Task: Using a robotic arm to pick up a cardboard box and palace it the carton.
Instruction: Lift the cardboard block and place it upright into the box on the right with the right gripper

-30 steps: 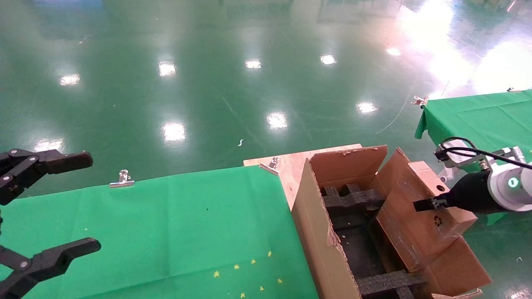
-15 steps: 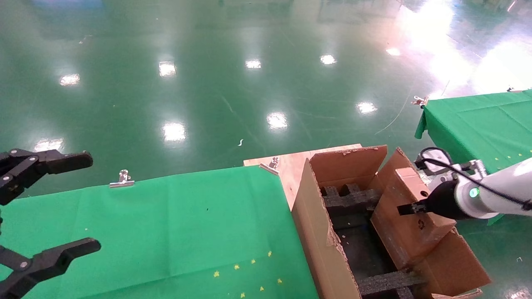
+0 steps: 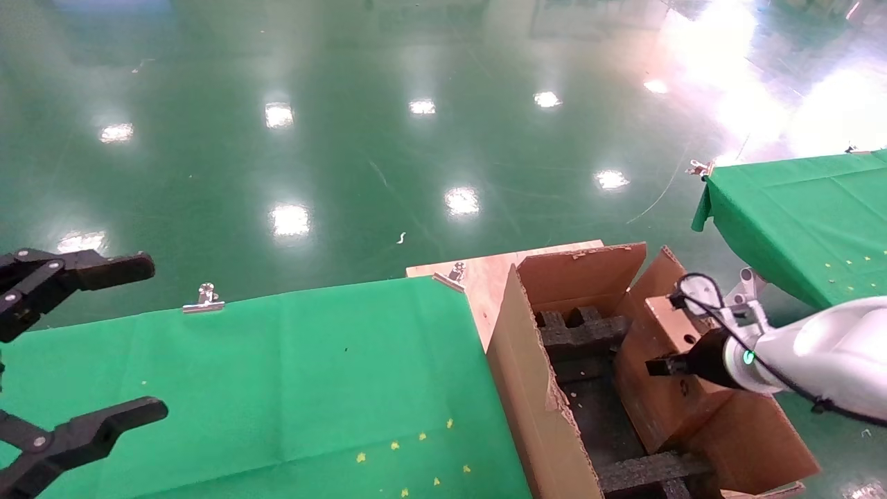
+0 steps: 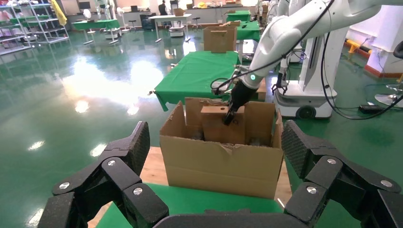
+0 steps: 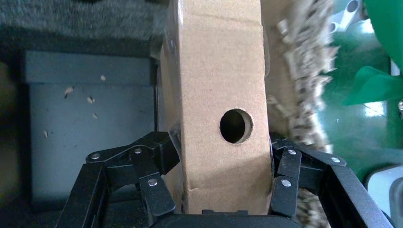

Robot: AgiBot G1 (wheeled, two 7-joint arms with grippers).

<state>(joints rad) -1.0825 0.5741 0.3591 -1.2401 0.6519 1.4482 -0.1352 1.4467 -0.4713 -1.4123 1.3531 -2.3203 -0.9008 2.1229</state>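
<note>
The cardboard box (image 3: pixel 665 388) has its lower end hidden inside the carton (image 3: pixel 533 395) (how deep it sits cannot be told); the carton's near end runs off the head view's bottom edge; the left gripper (image 3: pixel 83 346) is cut by that view's left edge.

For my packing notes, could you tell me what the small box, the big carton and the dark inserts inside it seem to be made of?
The cardboard box held in the right gripper: matte brown paperboard, with a cleanly punched round hole. The carton: brown corrugated cardboard, its torn edges ragged. The inserts: black, dull and blocky, probably foam.
</note>
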